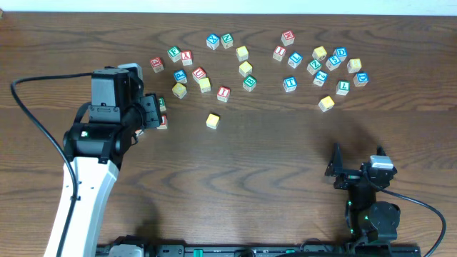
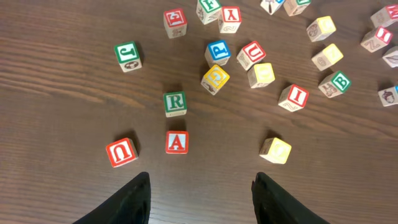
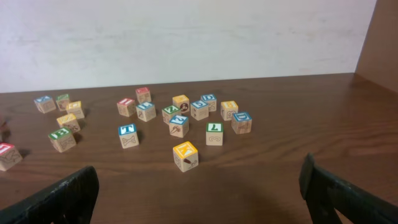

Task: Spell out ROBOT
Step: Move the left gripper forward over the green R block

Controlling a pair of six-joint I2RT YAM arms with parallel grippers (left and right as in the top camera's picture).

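Left wrist view puts the green-bordered R cube (image 2: 175, 103) ahead of the partly parted, empty left fingers (image 2: 138, 199), just beyond the red A cube (image 2: 177, 142), while the wide-open, empty right fingers (image 3: 68, 196) sit well apart across the surface (image 2: 62, 74).

The overhead camera looks straight down on the table (image 1: 285, 150) from well above, taking in both arms and the whole scatter of cubes (image 1: 245, 68). The left wrist camera hangs close over the left end of that scatter, facing steeply down past the left gripper (image 2: 200, 180), and shares the lone yellow cube (image 2: 275, 150) with the overhead view. The right wrist camera sits low behind the right gripper (image 3: 198, 171), facing almost level across the more distant right-hand cubes towards the pale wall (image 3: 186, 37).
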